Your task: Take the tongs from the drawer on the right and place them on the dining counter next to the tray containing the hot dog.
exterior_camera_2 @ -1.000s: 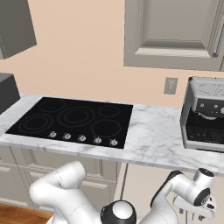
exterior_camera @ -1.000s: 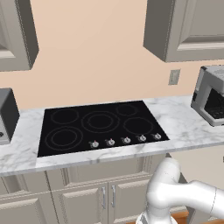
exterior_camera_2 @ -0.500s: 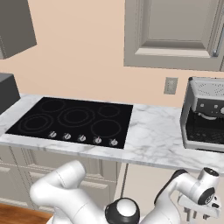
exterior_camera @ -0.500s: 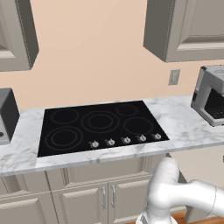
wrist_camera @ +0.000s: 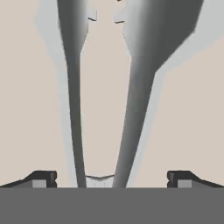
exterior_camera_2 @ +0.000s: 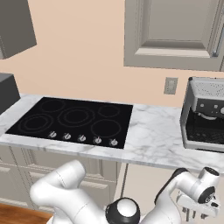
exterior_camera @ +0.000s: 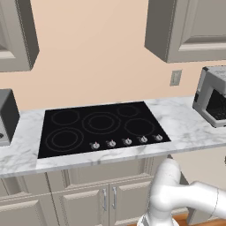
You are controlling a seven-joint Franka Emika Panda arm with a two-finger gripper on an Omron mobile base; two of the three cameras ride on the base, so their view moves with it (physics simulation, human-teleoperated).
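Note:
The tongs [wrist_camera: 138, 87] lie close under the hand in the hand view, two silver-grey arms running up the picture and joined at the bottom. They rest on the plain light beige inside of the drawer [wrist_camera: 192, 109]. My gripper [wrist_camera: 111, 177] is open, one dark fingertip [wrist_camera: 41, 178] on either side of the tongs' joined end and apart from it. In the right base view the gripper [exterior_camera_2: 197, 212] hangs low under the counter's right edge, pointing down. The dining counter, the tray and the hot dog are out of view.
A marble top [exterior_camera_2: 153, 135] carries a black cooktop [exterior_camera_2: 74, 120] with several knobs. A steel coffee machine [exterior_camera_2: 203, 116] stands at its right end and a dark appliance [exterior_camera: 6, 117] at its left. Cabinet doors with bar handles [exterior_camera: 108, 198] sit below, wall cabinets [exterior_camera_2: 175, 33] above.
In the right base view the hand has shifted slightly to the right and up. The jaws have stayed open and the base views have not moved.

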